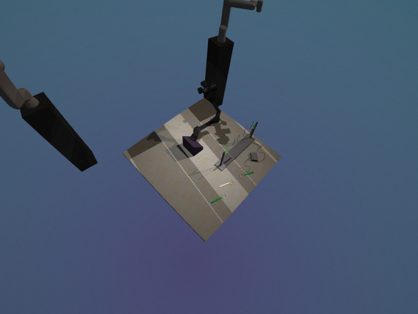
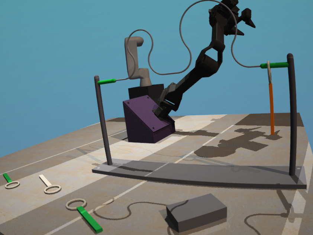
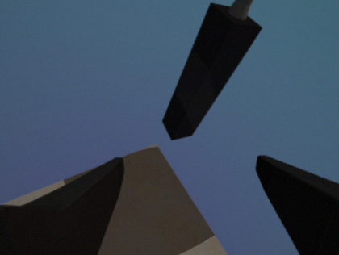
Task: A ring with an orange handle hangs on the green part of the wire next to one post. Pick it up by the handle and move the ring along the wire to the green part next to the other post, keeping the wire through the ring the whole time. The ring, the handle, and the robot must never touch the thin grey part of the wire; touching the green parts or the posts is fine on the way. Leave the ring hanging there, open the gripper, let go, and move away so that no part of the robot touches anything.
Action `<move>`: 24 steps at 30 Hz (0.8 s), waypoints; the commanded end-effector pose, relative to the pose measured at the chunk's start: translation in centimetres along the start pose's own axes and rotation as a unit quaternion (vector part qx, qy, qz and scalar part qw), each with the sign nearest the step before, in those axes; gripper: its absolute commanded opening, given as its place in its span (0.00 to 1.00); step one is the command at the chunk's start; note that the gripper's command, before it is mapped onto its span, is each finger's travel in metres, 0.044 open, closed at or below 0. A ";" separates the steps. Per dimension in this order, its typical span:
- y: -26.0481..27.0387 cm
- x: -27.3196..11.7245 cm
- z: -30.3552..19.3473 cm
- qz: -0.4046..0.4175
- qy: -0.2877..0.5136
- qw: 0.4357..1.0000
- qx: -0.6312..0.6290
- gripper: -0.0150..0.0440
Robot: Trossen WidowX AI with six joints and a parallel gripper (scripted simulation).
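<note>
"What sits nearest us on the desk?"

"A grey box, toward the near edge."

"And our orange-handled ring?"

"Beyond it, toward the right edge, hanging on the green sleeve beside the right-hand post."

"Our gripper?"

"Farther, raised toward the far right corner, fingers wide open, holding nothing."

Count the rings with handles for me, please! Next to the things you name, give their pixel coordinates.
4. A pale ring with an orange handle (image 1: 251, 131) (image 2: 271, 108) hangs on the wire's green end (image 1: 255, 124) (image 2: 279, 64); a white-handled ring (image 1: 224, 185) (image 2: 45, 180) lies on the patterned table (image 1: 162, 169) (image 2: 63, 156) (image 3: 157, 194) between two green-handled rings (image 1: 216, 199) (image 1: 248, 173) (image 2: 7, 177) (image 2: 89, 218).
</note>
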State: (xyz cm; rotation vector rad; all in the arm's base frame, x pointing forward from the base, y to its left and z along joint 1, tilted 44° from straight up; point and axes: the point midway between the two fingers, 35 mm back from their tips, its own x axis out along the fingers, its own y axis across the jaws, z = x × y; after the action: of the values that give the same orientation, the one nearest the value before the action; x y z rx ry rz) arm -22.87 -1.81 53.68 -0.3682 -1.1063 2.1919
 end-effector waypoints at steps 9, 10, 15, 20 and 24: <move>2.6 -2.0 2.8 0.039 -0.069 0.997 0.024 0.53; 2.9 -2.6 3.2 0.048 -0.080 0.995 0.032 0.53; 4.2 -5.6 5.1 0.095 -0.132 0.984 0.077 0.53; 5.2 -8.9 6.6 0.146 -0.180 0.965 0.120 0.53; 5.7 -11.8 7.5 0.190 -0.215 0.946 0.154 0.53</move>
State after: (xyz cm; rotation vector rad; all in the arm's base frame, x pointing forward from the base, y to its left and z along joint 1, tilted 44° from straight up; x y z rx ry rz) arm -21.50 -14.28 53.15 -0.0204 -1.0023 2.7107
